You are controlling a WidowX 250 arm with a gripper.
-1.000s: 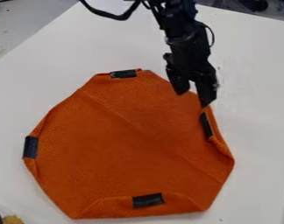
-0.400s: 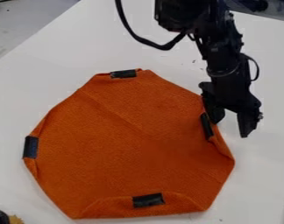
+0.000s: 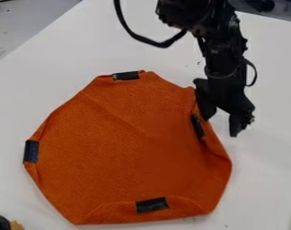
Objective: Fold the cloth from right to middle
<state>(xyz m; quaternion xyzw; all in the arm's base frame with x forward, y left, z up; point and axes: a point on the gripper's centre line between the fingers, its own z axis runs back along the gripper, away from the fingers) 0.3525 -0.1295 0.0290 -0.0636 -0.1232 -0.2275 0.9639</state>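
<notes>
My gripper (image 3: 222, 126) hangs at the right edge of the orange cloth (image 3: 124, 143), its two fingers spread apart. One finger is against the cloth's upper right edge, just above the black strip (image 3: 197, 126) there; the other is over the white table to the right. The cloth lies roughly octagonal, with its edges turned in and black strips at the top, left, bottom and right. Its right edge is pushed in a little and bunched beside the finger.
The white table (image 3: 265, 179) surrounds the cloth. At the lower left corner a dark object (image 3: 0, 222) stands beside a small yellowish one (image 3: 16, 225).
My gripper went right and down to the cloth's outer side, then shifted a little back left and up. The cloth's right edge and its black strip have moved left.
</notes>
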